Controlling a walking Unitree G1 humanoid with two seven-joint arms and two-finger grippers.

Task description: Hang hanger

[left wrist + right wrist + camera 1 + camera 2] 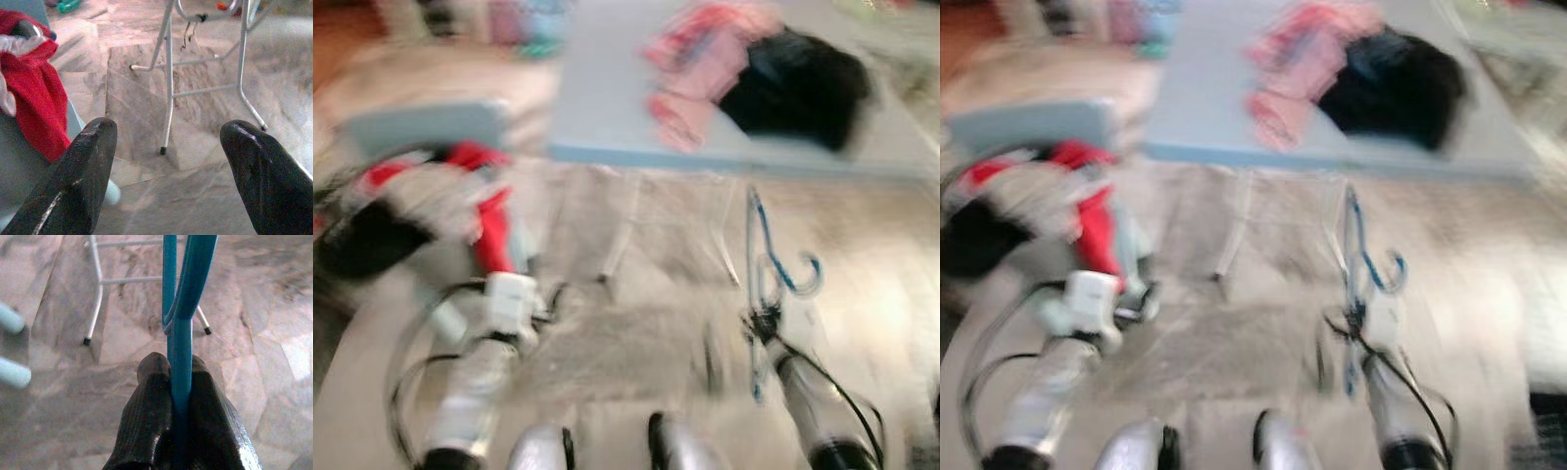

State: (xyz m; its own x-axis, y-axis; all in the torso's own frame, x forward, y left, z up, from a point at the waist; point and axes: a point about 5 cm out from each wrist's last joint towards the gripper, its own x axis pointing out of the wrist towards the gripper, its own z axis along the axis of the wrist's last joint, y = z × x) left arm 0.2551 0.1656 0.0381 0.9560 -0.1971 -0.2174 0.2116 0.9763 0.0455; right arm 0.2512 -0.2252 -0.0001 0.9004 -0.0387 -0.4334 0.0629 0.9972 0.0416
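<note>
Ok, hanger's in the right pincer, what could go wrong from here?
1. The right pincer pinches only a thin bar of the blue hanger, so it could twist or slip.
2. The head views are blurred, so aiming the hook is unreliable.
3. The white table legs stand close ahead; the hanger could snag them.

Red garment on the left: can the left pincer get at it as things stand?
Probably yes. The left pincer is open and holds nothing, and the red garment hangs close beside it with nothing between them.
</note>
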